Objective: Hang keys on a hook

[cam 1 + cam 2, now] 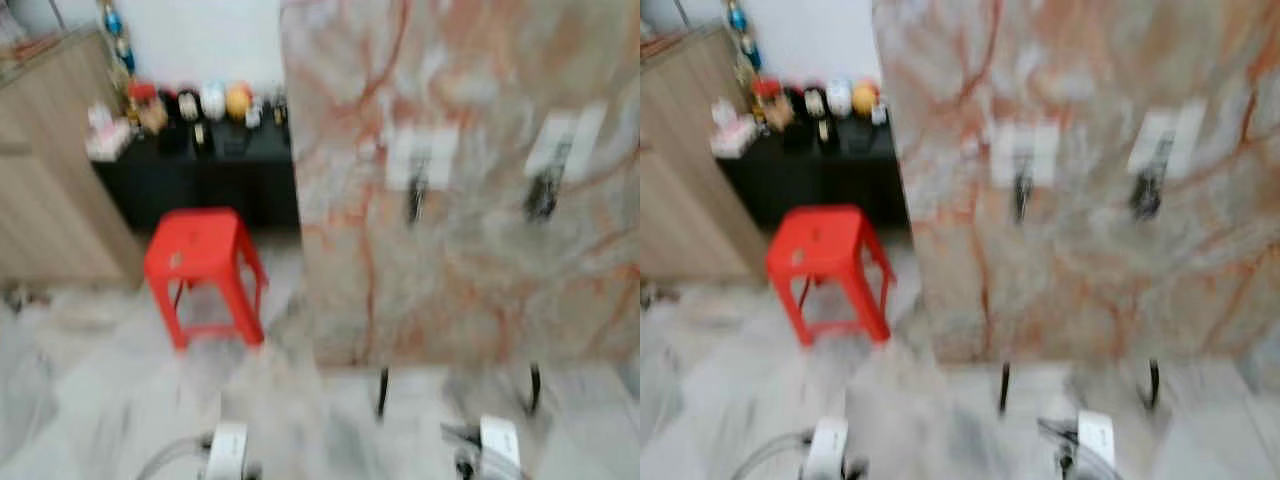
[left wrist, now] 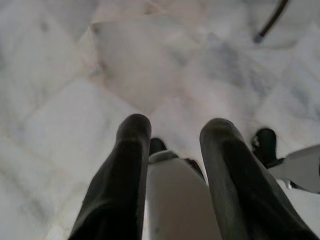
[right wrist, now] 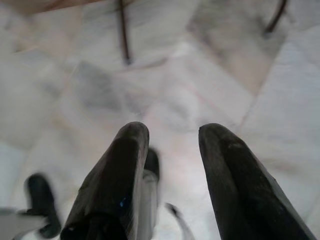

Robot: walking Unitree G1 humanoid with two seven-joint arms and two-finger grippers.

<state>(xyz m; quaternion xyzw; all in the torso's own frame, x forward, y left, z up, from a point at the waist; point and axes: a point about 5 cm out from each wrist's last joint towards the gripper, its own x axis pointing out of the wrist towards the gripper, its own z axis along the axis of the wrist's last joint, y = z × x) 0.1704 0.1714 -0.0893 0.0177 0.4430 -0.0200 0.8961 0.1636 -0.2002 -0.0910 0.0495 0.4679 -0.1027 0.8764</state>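
both end effectors [image 2: 175, 135] [image 3: 172, 135] released, empty, over marble floor [image 2: 60, 115]; hooks [image 1: 416, 200] ahead.

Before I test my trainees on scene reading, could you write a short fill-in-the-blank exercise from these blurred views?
1. The plastic stool on the floor is ____.
2. The marbled panel carries ____ white hook plates.
3. The stool stands to the robot's ____ of the panel.
4. The left gripper and the right gripper both point down at the marble ____.

Missing words: red; two; left; floor

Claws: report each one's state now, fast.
Left claw: open, holding nothing, pointed at the floor.
Right claw: open, holding nothing.
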